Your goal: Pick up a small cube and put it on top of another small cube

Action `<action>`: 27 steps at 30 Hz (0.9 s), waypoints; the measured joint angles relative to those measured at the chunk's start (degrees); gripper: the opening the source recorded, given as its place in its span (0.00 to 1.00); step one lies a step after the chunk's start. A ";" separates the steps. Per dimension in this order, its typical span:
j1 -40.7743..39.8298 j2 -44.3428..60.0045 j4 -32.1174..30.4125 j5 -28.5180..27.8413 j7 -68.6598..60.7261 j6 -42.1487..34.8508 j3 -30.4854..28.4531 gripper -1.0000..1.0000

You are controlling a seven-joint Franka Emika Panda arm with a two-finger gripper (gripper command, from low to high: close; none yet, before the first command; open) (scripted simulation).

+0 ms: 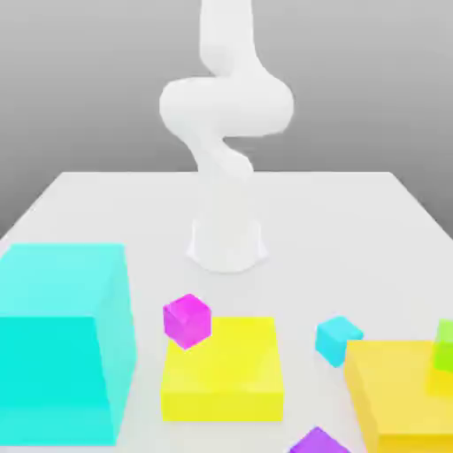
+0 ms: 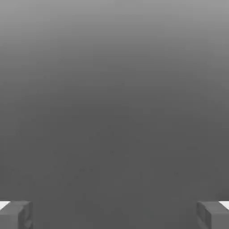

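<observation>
Waiting at what seems to be the very start of the task, the gripper (image 2: 114, 217) has its two fingers spread wide apart, with nothing between them. In the exterior view, the white robot arm (image 1: 227, 106) stands upright at the far part of a pale desk (image 1: 310, 230). No cube is stacked by the gripper so far, as far as I can judge. The next move likely calls for bringing the open gripper over one small cube and pointing it down, its fingers lined up with two opposite faces.

Which small cube is meant is not stated. A magenta cube (image 1: 188, 321) appears tilted, one corner toward the viewer, overlapping the far left part of a flat yellow block (image 1: 222, 389); whether it touches the block I cannot tell. A cyan cube (image 1: 338, 341) sits turned at an angle, near an amber block (image 1: 407, 389) on the exterior view's right. A purple cube (image 1: 318, 441) is cut off by the near edge, and a lime green cube (image 1: 444, 346) by the right edge. A large turquoise box (image 1: 49, 380) stands on the exterior view's left. All are plain, smooth and evenly coloured.
</observation>
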 joint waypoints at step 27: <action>23.40 56.59 -25.81 -11.75 10.89 40.97 2.29 0.00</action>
